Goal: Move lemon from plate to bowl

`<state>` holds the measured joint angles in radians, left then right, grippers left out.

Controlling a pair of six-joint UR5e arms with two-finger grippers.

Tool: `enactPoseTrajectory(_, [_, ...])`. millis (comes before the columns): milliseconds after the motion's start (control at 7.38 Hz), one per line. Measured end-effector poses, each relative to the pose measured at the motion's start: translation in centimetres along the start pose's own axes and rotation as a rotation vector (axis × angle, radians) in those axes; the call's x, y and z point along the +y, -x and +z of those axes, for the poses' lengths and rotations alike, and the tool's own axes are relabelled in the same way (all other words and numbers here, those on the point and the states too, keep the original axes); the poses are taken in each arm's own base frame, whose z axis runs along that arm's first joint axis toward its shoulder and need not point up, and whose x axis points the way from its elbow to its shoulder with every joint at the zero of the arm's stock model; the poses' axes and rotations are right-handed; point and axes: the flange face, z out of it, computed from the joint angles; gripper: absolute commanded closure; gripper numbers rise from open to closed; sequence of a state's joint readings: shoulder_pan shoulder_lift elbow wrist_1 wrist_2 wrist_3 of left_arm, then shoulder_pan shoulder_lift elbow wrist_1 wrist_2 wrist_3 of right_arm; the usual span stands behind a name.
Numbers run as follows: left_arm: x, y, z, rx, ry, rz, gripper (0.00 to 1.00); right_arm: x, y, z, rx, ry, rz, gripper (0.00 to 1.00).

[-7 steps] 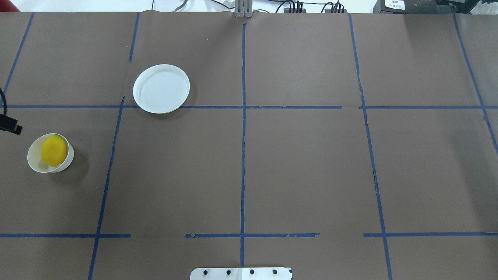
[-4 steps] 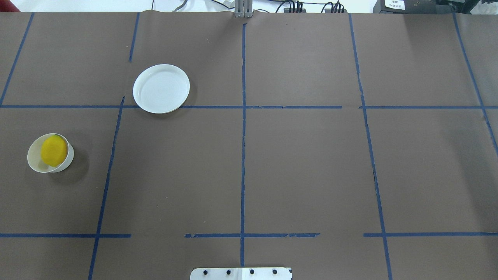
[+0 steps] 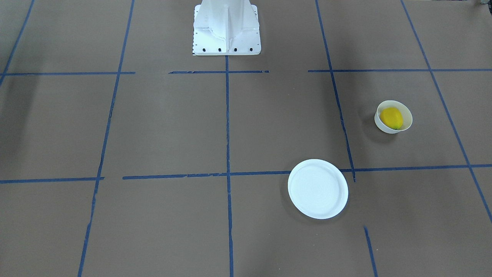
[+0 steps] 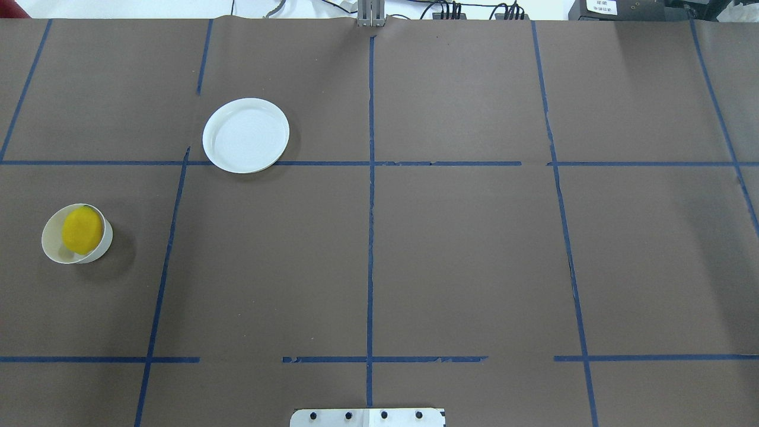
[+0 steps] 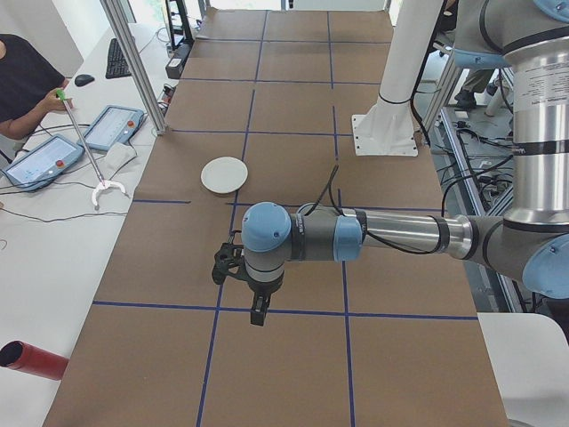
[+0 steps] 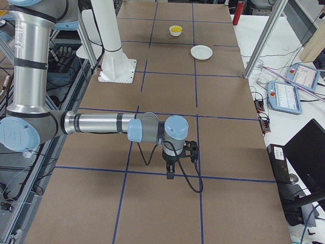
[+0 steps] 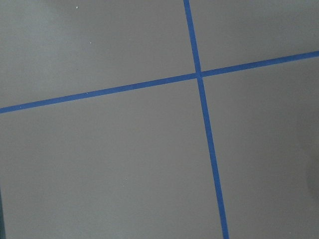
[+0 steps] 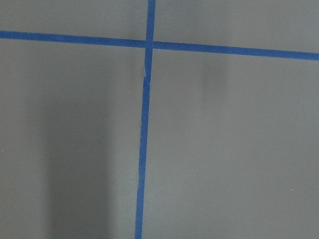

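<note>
The lemon (image 4: pixel 82 230) lies inside the bowl (image 4: pixel 50 248), and the plate (image 4: pixel 246 136) is bare. So I judge that the main step of the task is done, and little is left except perhaps to park the arms. Bowl and plate stand well apart on the counter (image 4: pixel 462 249): the bowl is near its edge on the robot's left, the plate farther from the robot's base.

The lemon is a smooth, bright yellow oval with a tiny dark tip, and it fills much of the bowl. The bowl is small, deep and round, with a thin white wall. The plate is flat, round and white, wider than the bowl, with a shallow raised rim and faint rings in its floor — it looks disposable. The counter wears a matt brown sheet, divided into squares by blue tape lines (image 4: pixel 370 237) that are frayed in places.

The left tool (image 5: pixel 258 313) and the right tool (image 6: pixel 170 174) point down over the counter, far from both dishes. They show only in the side views, so I cannot tell whether they are open or closed.
</note>
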<state>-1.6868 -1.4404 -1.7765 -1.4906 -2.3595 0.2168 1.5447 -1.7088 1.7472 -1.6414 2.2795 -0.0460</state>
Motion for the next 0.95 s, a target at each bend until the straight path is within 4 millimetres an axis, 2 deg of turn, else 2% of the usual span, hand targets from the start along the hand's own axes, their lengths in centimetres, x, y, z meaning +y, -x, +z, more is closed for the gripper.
enactPoseTrajectory(406, [1.2, 0.3, 0.6, 0.028, 0.006, -0.031, 0.00, 0.0, 0.0, 0.0, 0.000, 0.000, 0.000, 0.00])
enactPoseTrajectory(948, [1.5, 0.1, 0.8, 0.051, 0.000, -0.028, 0.00, 0.0, 0.0, 0.0, 0.000, 0.000, 0.000, 0.00])
